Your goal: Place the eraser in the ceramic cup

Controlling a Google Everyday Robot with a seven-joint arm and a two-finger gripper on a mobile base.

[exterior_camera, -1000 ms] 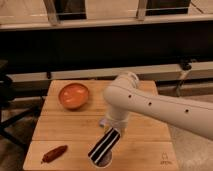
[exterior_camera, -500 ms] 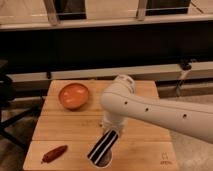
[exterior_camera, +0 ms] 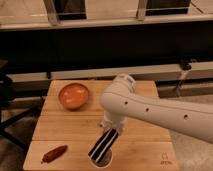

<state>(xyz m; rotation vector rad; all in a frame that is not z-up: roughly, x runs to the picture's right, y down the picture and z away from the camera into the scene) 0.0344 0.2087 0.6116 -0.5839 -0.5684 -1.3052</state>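
The eraser (exterior_camera: 103, 145), a bar with black and white stripes, slants down to the left at the front of the wooden table. Its lower end sits in or just over the small pale ceramic cup (exterior_camera: 106, 161), which it partly hides. My gripper (exterior_camera: 112, 129) hangs under the big white arm, shut on the eraser's upper end. The arm reaches in from the right.
An orange bowl (exterior_camera: 74, 95) stands at the table's back left. A reddish-brown sausage-shaped thing (exterior_camera: 54, 154) lies at the front left corner. The wooden table (exterior_camera: 145, 147) ends just in front of the cup. A dark counter runs behind the table.
The white arm has barely moved. The eraser stays slanted over the cup in nearly the same place.
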